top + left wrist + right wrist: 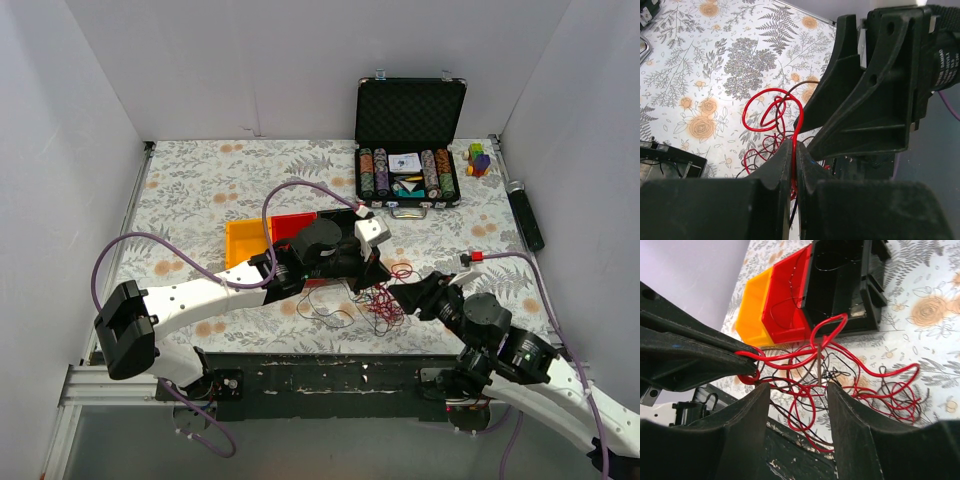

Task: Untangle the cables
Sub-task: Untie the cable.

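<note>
The cables [385,298] lie as a tangle of thin red, black and brownish wires near the table's front edge, between my two grippers. My left gripper [376,276] comes in from the left, and in the left wrist view my left gripper [794,146] is shut on a red cable [771,116] that loops up from the tangle. My right gripper [400,293] reaches in from the right. In the right wrist view my right gripper [798,392] is open just in front of the cables [850,375], with strands crossing its gap but not clamped.
Yellow [245,243], red [291,226] and black [840,285] bins stand side by side behind the tangle. An open case of poker chips [408,150] sits at the back right, with small coloured blocks [480,160] and a black cylinder [527,215] beside it.
</note>
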Motion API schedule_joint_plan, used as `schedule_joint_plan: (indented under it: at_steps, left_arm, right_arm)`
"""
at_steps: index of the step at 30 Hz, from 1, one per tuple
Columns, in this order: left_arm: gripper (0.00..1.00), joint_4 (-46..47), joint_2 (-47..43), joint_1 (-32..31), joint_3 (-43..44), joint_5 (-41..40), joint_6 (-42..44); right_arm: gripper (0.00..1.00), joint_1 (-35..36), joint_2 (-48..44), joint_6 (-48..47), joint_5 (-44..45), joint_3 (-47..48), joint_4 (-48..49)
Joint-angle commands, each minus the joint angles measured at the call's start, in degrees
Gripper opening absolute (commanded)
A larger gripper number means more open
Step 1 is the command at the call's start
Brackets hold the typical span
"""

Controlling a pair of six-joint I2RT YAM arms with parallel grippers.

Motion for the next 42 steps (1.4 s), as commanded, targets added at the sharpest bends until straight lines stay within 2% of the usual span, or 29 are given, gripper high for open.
schedule_joint_plan:
  at_steps: [1,5,9,13,21,25,31,33,42]
  left_arm:
    - [0.0,2.47,-0.94,-0.2,1.5,0.68,-1.61]
    - [0.0,2.83,-0.5,-0.2,2.2,1.47,-2.58]
    - [0.0,2.91,-0.76,-0.2,2.03,1.38,-3.37]
    - [0.0,2.65,-1.03,-0.2,2.03,1.47,-4.33]
    - [0.0,4.32,-0.42,-0.11,4.22,1.29,-7.23]
    - [0.0,4.5,0.64,-0.11,7.47,3.04,-9.78]
    - [0.0,3.62,1.43,-0.11,12.21,7.52,-13.48]
    - [0.0,2.92,1.43,-0.11,14.32,8.76,-13.57]
    - [0.0,-0.25,2.13,-0.11,27.59,13.24,-11.11]
  right_arm:
    - [0.59,-0.08,0.84,-2.04,-4.07,-1.68,11.85]
    - [0.6,-0.08,6.11,-4.33,-6.8,-2.38,13.87]
    - [0.59,-0.08,9.63,-6.0,-5.93,-2.82,17.73]
    - [0.51,-0.08,10.78,-6.53,-4.44,-2.91,19.76]
    - [0.48,-0.08,12.18,-5.4,-6.37,-8.44,26.36]
    - [0.39,0.53,12.8,-4.77,-4.18,-9.76,26.54]
    - [0.13,0.71,11.22,-3.02,1.8,-9.59,19.08]
    - [0.02,0.79,10.6,-2.23,2.77,-9.76,17.14]
    - [0.01,0.79,9.37,6.28,6.37,-10.47,4.14]
